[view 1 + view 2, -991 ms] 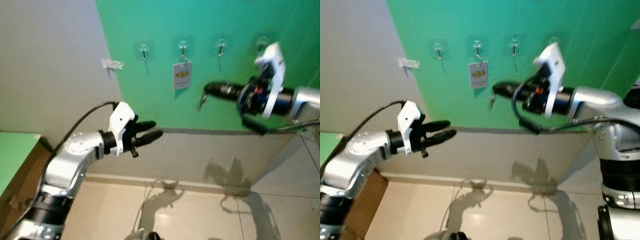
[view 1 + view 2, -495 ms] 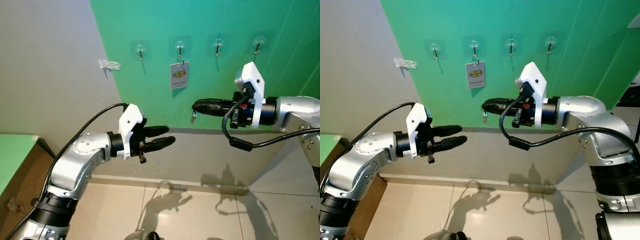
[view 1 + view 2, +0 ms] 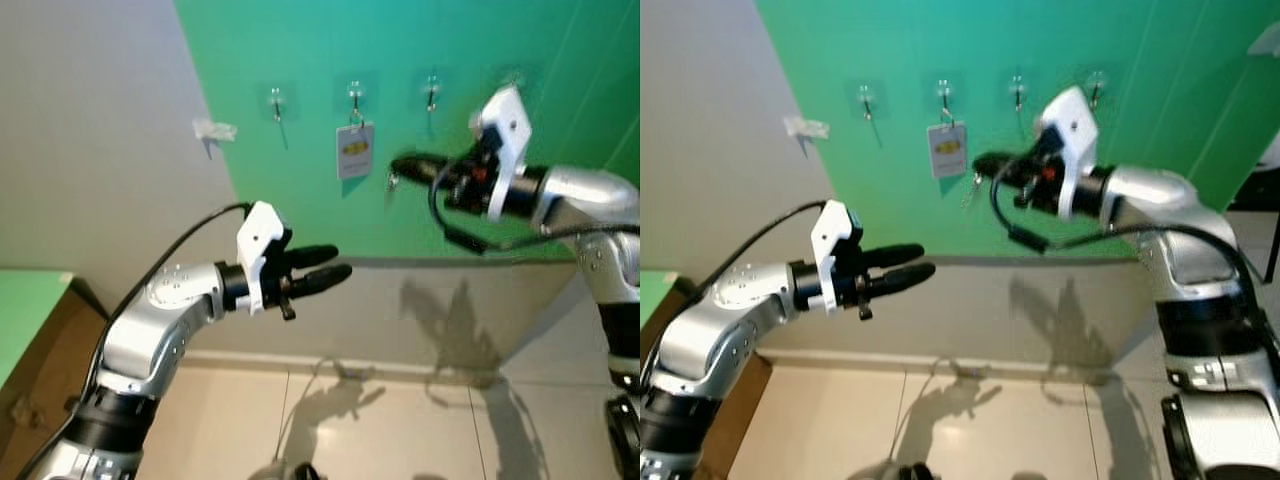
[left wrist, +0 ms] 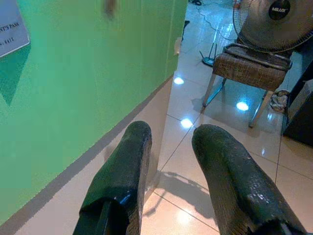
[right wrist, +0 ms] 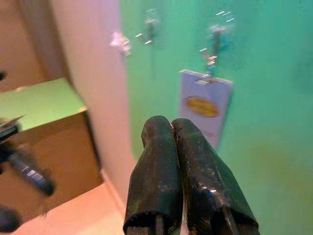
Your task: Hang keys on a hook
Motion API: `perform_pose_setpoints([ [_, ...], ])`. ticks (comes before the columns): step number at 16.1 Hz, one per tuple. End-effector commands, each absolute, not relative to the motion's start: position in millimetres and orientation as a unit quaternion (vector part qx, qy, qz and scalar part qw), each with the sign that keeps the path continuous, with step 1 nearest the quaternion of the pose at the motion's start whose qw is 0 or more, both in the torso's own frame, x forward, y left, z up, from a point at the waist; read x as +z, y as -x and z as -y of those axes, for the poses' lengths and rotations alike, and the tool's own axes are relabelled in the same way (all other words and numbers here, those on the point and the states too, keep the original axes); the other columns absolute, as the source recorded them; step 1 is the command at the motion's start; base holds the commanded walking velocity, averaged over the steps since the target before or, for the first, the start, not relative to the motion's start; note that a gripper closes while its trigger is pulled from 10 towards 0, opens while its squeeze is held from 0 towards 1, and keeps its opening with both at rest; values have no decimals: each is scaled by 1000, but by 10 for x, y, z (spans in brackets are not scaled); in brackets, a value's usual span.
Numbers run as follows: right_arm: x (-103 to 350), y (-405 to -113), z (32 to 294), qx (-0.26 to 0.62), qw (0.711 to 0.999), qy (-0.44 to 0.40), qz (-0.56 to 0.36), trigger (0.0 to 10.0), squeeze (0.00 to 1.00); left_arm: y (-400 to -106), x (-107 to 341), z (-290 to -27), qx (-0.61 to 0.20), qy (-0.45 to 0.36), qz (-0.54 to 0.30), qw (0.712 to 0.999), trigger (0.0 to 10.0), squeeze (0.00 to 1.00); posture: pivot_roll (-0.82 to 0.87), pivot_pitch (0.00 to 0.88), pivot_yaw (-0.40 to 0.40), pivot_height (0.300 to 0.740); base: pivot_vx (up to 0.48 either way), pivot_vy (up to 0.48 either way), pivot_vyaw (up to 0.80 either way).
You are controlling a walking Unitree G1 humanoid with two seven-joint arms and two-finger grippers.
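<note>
Several clear hooks sit in a row on the green wall: one (image 3: 276,97), one (image 3: 354,92) that carries a white tag (image 3: 354,150), one (image 3: 432,88) and one (image 3: 1096,82) further right. My right gripper (image 3: 400,165) is raised just right of the tag and below the third hook, shut on a small set of keys (image 3: 392,182) that dangles under its tips. In the right wrist view the fingers (image 5: 168,161) are pressed together, pointing at the tag (image 5: 203,105). My left gripper (image 3: 338,264) is held lower and to the left, open and holding nothing.
A grey wall (image 3: 100,150) adjoins the green one, with a bit of tape (image 3: 213,129) on it. Below are a beige skirting and glossy floor tiles (image 3: 400,420). A green-topped box (image 3: 25,310) stands at the left. The left wrist view shows a wicker chair (image 4: 249,73) and a fan (image 4: 274,19).
My right gripper has moved the keys a little nearer the hooks. The left arm has hardly moved.
</note>
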State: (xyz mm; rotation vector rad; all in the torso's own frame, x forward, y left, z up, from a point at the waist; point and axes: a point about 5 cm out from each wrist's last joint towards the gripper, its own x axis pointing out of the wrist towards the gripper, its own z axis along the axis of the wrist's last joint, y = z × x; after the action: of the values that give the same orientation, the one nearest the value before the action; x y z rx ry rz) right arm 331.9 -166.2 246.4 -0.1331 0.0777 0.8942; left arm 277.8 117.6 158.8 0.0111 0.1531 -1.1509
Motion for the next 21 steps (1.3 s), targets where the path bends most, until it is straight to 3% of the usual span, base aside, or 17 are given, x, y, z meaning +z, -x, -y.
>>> perform_pose_setpoints([
  [1, 2490, -3362, 1685, 412, 908, 68, -25, 0, 0, -2715, 1568, -1166, -548, -6, -78, 833, 10000, 0, -248, 16, 120, 740, 0, 0, 0],
  [11, 2615, -3571, 1923, 323, 944, 64, 14, 0, 0, -2521, 1343, -1132, -552, 8, -117, 826, 10000, 0, -244, 9, 120, 740, 0, 0, 0],
  [12, 2609, -3595, 1947, 309, 949, 60, 15, 0, 0, -2520, 1269, -1130, -541, 8, -116, 833, 10000, 0, -245, 11, 121, 740, 0, 0, 0],
  [15, 2605, -3617, 1951, 298, 953, 50, 21, 0, 0, -2605, 1008, -1110, -431, -12, -99, 897, 10000, 0, -246, 20, 123, 740, 0, 0, 0],
  [18, 2642, -3631, 1947, 297, 954, 35, 29, 0, 0, -2531, 946, -995, -415, 12, -96, 904, 10000, 0, -243, 22, 120, 740, 0, 0, 0],
  [21, 2702, -3640, 1936, 300, 953, 28, 39, 0, 0, -2514, 877, -976, -395, -15, -75, 916, 10000, 0, -241, 20, 118, 740, 0, 0, 0],
])
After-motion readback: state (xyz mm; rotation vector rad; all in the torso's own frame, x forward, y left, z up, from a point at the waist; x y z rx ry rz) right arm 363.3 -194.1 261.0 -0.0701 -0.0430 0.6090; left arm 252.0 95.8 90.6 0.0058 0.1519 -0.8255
